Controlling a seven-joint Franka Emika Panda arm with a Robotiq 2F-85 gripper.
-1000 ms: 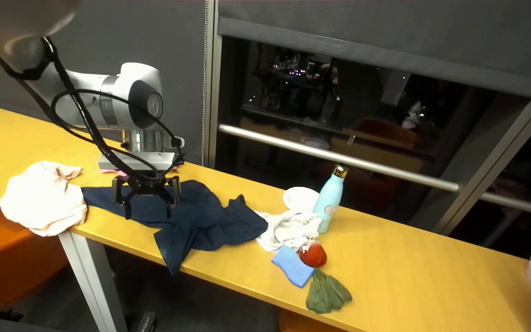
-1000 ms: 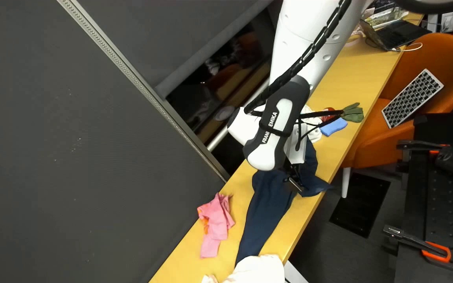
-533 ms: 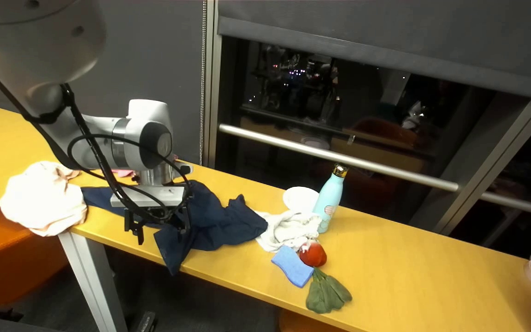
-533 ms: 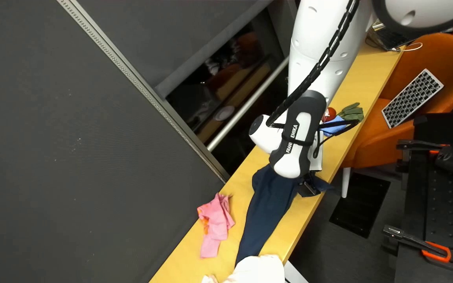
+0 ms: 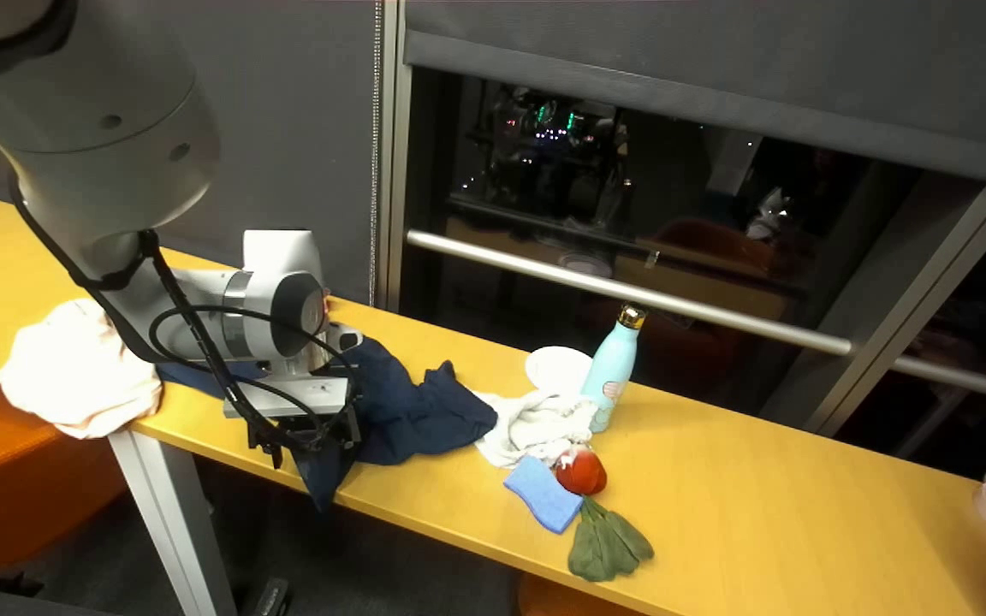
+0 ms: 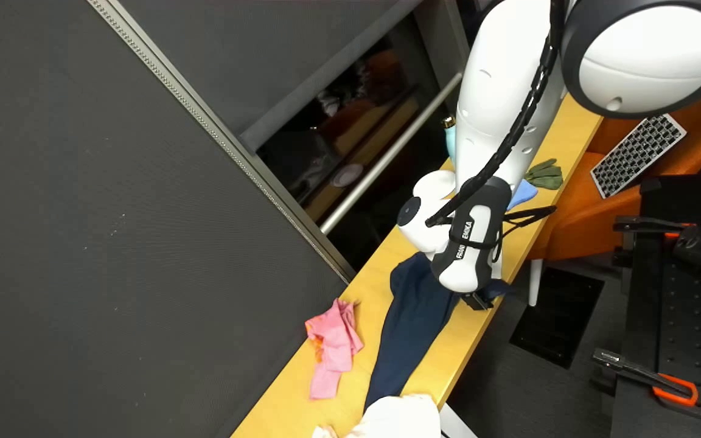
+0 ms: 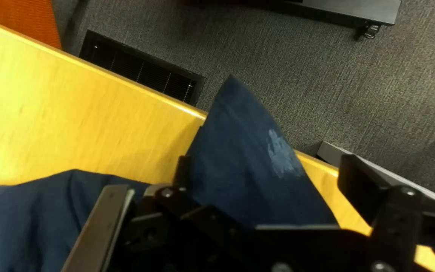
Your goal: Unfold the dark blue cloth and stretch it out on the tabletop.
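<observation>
The dark blue cloth lies wrinkled on the yellowish tabletop, partly hidden by the arm. In an exterior view a long part of the dark blue cloth runs toward the cream-white bundle. A pointed corner of this dark blue cloth, marked by a pale smear, sticks out past the table's front edge in the wrist view. My gripper is open low above that corner, one finger on either side of it. Whether the fingers touch the fabric I cannot tell. Near the front edge the gripper points downward.
A cream-white bundle sits at the cloth's far end, with a pink cloth nearby. Beyond the other end are a whitish cloth, a turquoise bottle, a light blue cloth, a red object and green leaves.
The arm has come down and shifted toward the table's front edge, over the cloth's overhanging corner. The gripper has stayed open, and the cloth has not visibly moved.
</observation>
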